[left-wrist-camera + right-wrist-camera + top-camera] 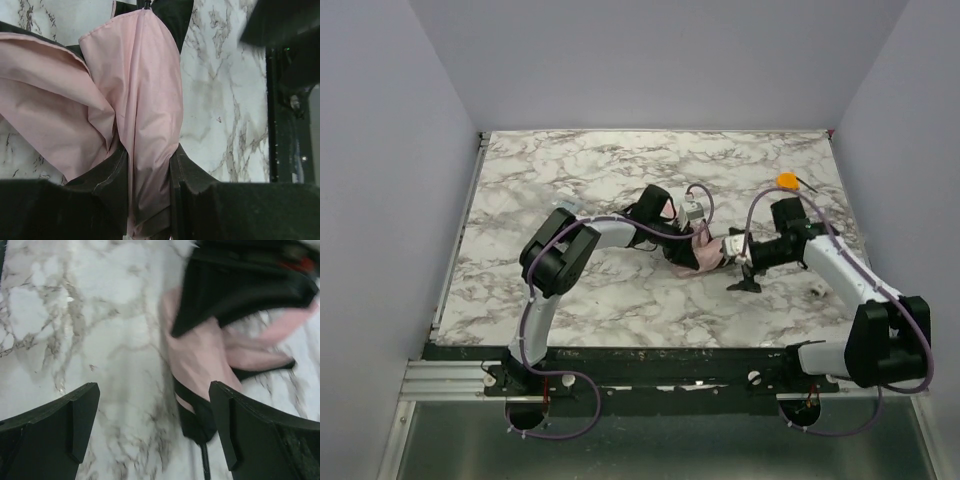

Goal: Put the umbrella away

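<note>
The pale pink umbrella [706, 257] lies crumpled at the middle of the marble table. In the left wrist view its canopy fabric [145, 100] runs up between my fingers, with loose folds to the left. My left gripper [150, 160] is shut on that fabric; from above it [692, 238] sits over the umbrella's left end. My right gripper [155, 417] is open and empty, low over the table. The umbrella's pink fabric [197, 355] and a black end piece [200, 422] lie just inside its right finger [235, 425]. From above the right gripper [732, 250] is at the umbrella's right end. Shaft and handle are hidden.
A small orange object [787, 181] lies at the back right. The black piece [745, 284] at the front of the right gripper is one of its fingers. A small pale item [817, 292] sits beside the right arm. The left gripper's black body [240, 285] hangs over the umbrella.
</note>
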